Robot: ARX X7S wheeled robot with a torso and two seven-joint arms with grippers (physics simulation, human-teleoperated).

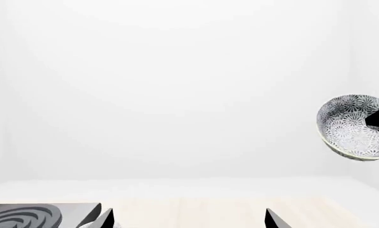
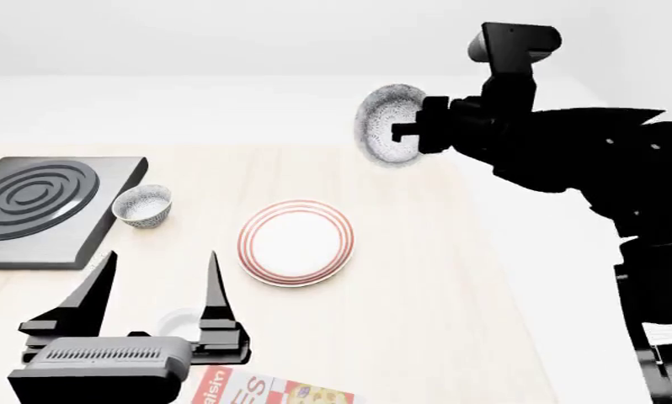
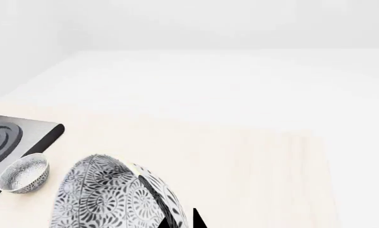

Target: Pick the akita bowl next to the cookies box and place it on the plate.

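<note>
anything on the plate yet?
No. The plate shows only its bare white centre and red rings. The right gripper holds the akita bowl tilted in the air, beyond the plate. Nothing covers the plate.

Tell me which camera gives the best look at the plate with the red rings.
The head view: the plate lies whole and unblocked on the table, below the akita bowl in the right gripper. The left wrist view doesn't show the plate; in the right wrist view the bowl may hide it.
</note>
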